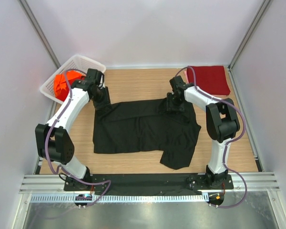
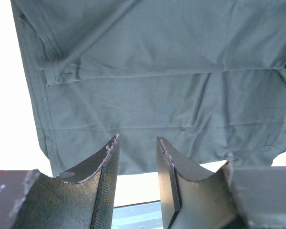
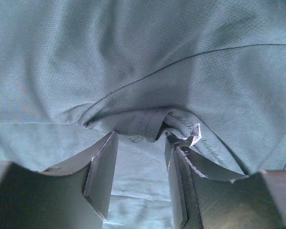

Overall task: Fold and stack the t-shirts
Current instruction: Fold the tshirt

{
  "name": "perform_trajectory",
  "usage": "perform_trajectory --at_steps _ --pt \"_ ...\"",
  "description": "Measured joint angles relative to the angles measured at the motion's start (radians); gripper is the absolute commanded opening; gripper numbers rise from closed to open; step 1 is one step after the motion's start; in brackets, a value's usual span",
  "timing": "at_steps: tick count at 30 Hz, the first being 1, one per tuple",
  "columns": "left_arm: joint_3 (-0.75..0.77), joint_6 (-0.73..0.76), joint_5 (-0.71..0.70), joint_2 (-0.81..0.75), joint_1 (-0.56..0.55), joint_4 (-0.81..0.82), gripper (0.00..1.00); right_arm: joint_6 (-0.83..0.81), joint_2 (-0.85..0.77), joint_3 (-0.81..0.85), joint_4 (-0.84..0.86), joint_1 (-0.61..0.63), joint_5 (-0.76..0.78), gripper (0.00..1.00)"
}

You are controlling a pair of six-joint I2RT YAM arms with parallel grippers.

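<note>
Beneath left gripper point(image 1: 102, 100) and right gripper point(image 1: 175, 103), black t-shirt point(image 1: 143, 128), far corners hidden

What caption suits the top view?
Left gripper and right gripper at the black t-shirt's far edge; orange shirts in the basket, dark red shirt far right.

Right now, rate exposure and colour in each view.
Top external: even light, black t-shirt reads true black. Left wrist: table blown out white, shirt washed to grey-green. Right wrist: same grey-green cast, cloth fills the frame.

Right gripper point(image 3: 141, 135) part open down at wrinkled t-shirt point(image 3: 133, 57); a bunched fold between its fingers
</note>
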Motion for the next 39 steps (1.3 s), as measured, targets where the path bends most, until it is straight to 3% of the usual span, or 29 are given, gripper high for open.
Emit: perform_trajectory --at_steps 8,11,16,21,24,30,32,38,39 --pt "0.000 0.003 -0.011 0.011 0.001 -0.004 0.38 -0.027 0.007 0.005 0.000 0.000 0.037 0.51" --pt "0.000 0.003 -0.012 0.014 0.001 -0.005 0.38 -0.035 0.024 0.020 0.003 0.000 0.035 0.47" --pt "0.000 0.003 -0.014 0.024 0.002 -0.005 0.38 -0.046 0.041 0.027 0.010 0.000 0.020 0.14" --pt "0.002 0.003 -0.019 0.041 0.017 -0.007 0.38 -0.039 0.039 0.026 -0.002 0.004 0.009 0.02" --pt "0.014 0.003 -0.023 0.066 0.037 -0.009 0.38 -0.032 0.013 0.009 -0.019 0.016 0.001 0.01" --pt "0.039 0.001 -0.027 0.094 0.058 -0.008 0.38 0.021 -0.096 -0.071 -0.047 0.068 -0.046 0.03" --pt "0.039 -0.001 -0.029 0.094 0.060 -0.008 0.38 0.049 -0.137 -0.113 -0.055 0.086 -0.068 0.18" --pt "0.038 -0.002 -0.034 0.094 0.061 -0.007 0.38 0.095 -0.210 -0.206 -0.073 0.098 -0.231 0.38" --pt "0.037 -0.002 -0.034 0.094 0.061 -0.008 0.39 0.096 -0.210 -0.206 -0.078 0.093 -0.261 0.46"
